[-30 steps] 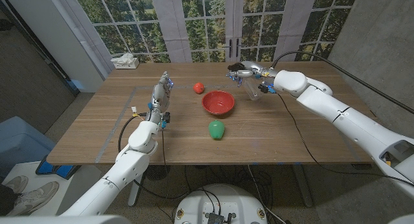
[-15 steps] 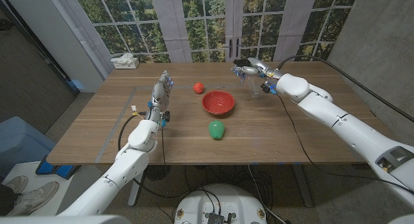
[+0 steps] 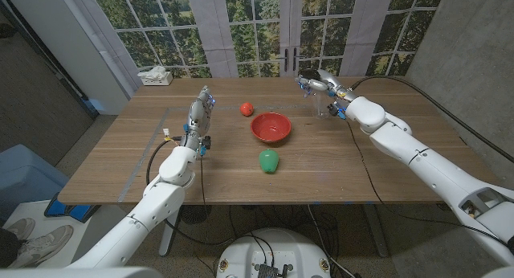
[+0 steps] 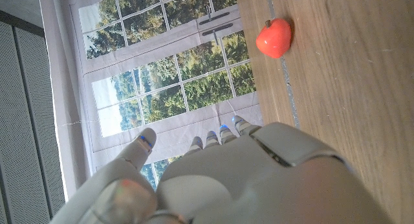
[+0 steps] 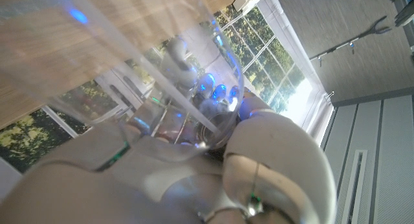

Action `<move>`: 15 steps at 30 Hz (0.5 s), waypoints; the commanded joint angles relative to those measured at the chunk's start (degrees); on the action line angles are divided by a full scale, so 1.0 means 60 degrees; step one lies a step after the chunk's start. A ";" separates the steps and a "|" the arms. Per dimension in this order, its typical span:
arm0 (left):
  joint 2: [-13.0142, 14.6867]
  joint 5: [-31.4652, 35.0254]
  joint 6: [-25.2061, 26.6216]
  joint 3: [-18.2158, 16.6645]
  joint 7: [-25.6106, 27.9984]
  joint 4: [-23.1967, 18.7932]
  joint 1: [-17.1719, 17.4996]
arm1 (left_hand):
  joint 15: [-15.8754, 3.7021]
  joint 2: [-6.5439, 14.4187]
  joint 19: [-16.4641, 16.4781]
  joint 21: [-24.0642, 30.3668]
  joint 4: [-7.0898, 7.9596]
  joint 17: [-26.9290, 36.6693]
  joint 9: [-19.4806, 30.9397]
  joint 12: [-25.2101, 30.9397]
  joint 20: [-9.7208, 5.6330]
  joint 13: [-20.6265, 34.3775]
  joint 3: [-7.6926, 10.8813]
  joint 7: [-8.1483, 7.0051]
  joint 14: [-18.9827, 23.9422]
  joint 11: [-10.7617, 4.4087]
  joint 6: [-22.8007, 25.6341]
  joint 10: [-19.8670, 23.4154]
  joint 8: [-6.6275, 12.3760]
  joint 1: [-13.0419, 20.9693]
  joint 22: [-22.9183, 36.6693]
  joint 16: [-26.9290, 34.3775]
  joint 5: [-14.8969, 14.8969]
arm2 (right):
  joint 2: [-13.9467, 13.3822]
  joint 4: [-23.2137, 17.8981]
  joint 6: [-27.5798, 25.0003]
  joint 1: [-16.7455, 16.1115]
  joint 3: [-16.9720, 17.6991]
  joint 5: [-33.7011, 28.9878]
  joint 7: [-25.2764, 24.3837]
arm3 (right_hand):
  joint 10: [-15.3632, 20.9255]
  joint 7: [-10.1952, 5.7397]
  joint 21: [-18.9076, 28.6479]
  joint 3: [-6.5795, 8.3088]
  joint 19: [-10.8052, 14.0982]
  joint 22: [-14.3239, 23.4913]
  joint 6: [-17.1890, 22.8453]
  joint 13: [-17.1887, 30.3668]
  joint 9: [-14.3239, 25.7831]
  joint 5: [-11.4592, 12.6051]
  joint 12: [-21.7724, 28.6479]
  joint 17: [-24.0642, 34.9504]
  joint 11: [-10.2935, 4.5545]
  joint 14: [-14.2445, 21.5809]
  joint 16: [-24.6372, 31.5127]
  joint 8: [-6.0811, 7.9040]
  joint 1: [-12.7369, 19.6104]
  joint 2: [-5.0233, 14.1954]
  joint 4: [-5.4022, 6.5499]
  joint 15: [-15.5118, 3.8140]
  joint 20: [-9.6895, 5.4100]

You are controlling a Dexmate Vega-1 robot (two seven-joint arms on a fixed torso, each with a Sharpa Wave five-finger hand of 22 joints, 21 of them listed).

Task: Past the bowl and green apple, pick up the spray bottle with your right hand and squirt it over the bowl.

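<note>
My right hand (image 3: 315, 83) grips the clear spray bottle (image 3: 323, 106) near the table's far side, to the right of and beyond the red bowl (image 3: 271, 127). The bottle looks about upright, its base close to the wood. In the right wrist view the clear bottle (image 5: 129, 62) lies right against my right hand (image 5: 272, 159), with fingers showing through the plastic. The green apple (image 3: 268, 160) sits in front of the bowl. My left hand (image 3: 200, 111) is held level with fingers forward at the table's left, holding nothing.
A small red apple (image 3: 246, 108) lies behind and left of the bowl, the same red apple (image 4: 274, 37) showing beyond my left hand (image 4: 259, 179). A tissue box (image 3: 155, 75) sits at the far left corner. Windows stand behind the table (image 3: 321, 173).
My right hand has carried the spray bottle back and to the right, away from the bowl, and turned it from tilted to about upright. The left hand has stayed put.
</note>
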 commanded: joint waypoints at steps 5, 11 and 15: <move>0.0002 -0.0025 0.0097 0.0060 -0.0090 0.0134 -0.0216 | -0.0240 0.0880 0.0034 -0.0015 0.0019 0.0015 0.0051 0.0033 -0.0590 0.0029 0.0015 -0.0011 -0.1339 0.0011 -0.0170 -0.0853 0.0047 0.0117 0.0036 -0.0016 0.0041 | 0.0430 0.0919 0.0929 -0.0284 0.0381 0.0220 -0.0992 | -0.0035 0.0013 0.0139 0.0111 -0.0096 -0.0076 -0.0058 0.0090 0.0063 -0.0022 -0.0017 0.0890 -0.0026 -0.0040 0.2238 0.0009 -0.0079 0.0026 0.0018 -0.1190 -0.1269; -0.0005 -0.0014 0.0102 0.0068 -0.0089 0.0159 -0.0263 | -0.0234 0.0880 0.0032 -0.0018 0.0019 0.0015 0.0051 0.0034 -0.0587 0.0029 0.0015 -0.0007 -0.1343 0.0012 -0.0171 -0.0851 0.0047 0.0117 0.0036 -0.0018 0.0041 | 0.0584 0.1164 0.1279 -0.0454 0.0556 0.0296 -0.1426 | -0.0032 0.0018 0.0219 0.0152 -0.0138 -0.0150 -0.0030 0.0110 0.0004 -0.0022 -0.0042 0.0889 -0.0046 -0.0057 0.2238 -0.0030 -0.0115 0.0015 0.0017 -0.1187 -0.1272; -0.0011 -0.0021 0.0097 0.0079 -0.0122 0.0204 -0.0311 | -0.0234 0.0878 0.0031 -0.0021 0.0018 0.0014 0.0051 0.0034 -0.0593 0.0029 0.0015 -0.0012 -0.1339 0.0010 -0.0170 -0.0850 0.0047 0.0117 0.0036 -0.0016 0.0041 | 0.0781 0.1493 0.1762 -0.0570 0.0677 0.0228 -0.1890 | -0.0046 0.0007 0.0272 0.0182 -0.0182 -0.0203 -0.0038 0.0152 0.0032 -0.0020 -0.0050 0.0890 -0.0067 -0.0063 0.2241 -0.0022 -0.0140 0.0011 0.0015 -0.1188 -0.1278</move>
